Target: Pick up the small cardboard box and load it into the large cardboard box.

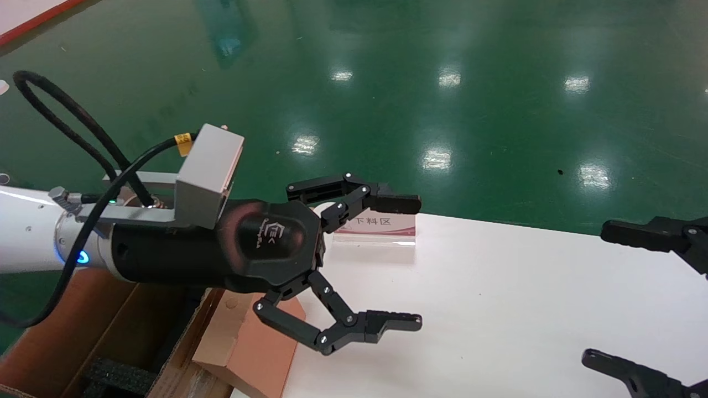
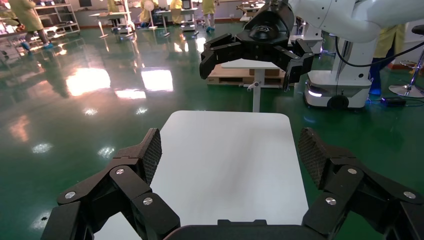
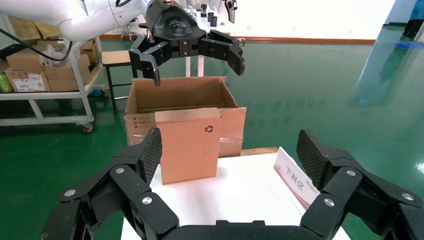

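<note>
The small cardboard box [image 1: 249,345] is orange-brown with a black recycling symbol. It stands upright on the left end of the white table [image 1: 498,309], against the large cardboard box [image 1: 83,331]. In the right wrist view the small box [image 3: 189,145] stands in front of the open carton [image 3: 180,95]. My left gripper [image 1: 415,262] is open and empty, hovering above the table just past the small box; it also shows in the right wrist view [image 3: 195,67]. My right gripper [image 1: 600,293] is open and empty at the table's right end, facing the small box.
A white sign with a red stripe [image 1: 376,226] stands at the table's far edge. A pale wooden board [image 3: 257,151] lies beside the carton. Black foam [image 1: 119,376] lines the carton. Green floor surrounds the table. Shelves with boxes [image 3: 40,75] stand farther off.
</note>
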Controlling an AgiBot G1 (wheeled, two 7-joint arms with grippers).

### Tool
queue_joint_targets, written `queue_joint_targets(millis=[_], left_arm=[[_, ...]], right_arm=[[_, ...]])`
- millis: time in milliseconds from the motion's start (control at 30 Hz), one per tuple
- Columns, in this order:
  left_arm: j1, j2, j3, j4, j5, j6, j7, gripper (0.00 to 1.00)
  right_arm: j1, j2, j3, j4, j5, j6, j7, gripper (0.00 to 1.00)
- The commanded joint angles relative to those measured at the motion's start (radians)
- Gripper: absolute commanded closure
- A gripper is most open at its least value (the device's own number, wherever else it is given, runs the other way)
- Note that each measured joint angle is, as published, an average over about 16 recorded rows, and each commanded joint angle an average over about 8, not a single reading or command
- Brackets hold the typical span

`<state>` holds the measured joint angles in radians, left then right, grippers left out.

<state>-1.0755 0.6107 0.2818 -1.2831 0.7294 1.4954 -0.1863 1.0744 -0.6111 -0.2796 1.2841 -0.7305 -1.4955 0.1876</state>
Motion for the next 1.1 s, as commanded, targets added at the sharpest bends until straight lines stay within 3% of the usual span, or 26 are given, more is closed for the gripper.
queue_joint_targets(millis=[33,700,900,1100], left_arm=[[0.000,0.000,0.000,0.000,0.000,0.000,0.000,0.00],[0.001,-0.007,0.013,0.002,0.026,-0.029,-0.031,0.00],[-0.016,-0.026,0.053,0.000,0.113,-0.088,-0.120,0.00],[-0.107,-0.052,0.160,-0.027,0.363,-0.158,-0.352,0.00]], right_arm=[[0.000,0.000,0.000,0.000,0.000,0.000,0.000,0.00],[0.000,0.000,0.000,0.000,0.000,0.000,0.000,0.00],[0.000,0.000,0.000,0.000,0.000,0.000,0.000,0.00],[0.000,0.000,0.000,0.000,0.000,0.000,0.000,0.00]])
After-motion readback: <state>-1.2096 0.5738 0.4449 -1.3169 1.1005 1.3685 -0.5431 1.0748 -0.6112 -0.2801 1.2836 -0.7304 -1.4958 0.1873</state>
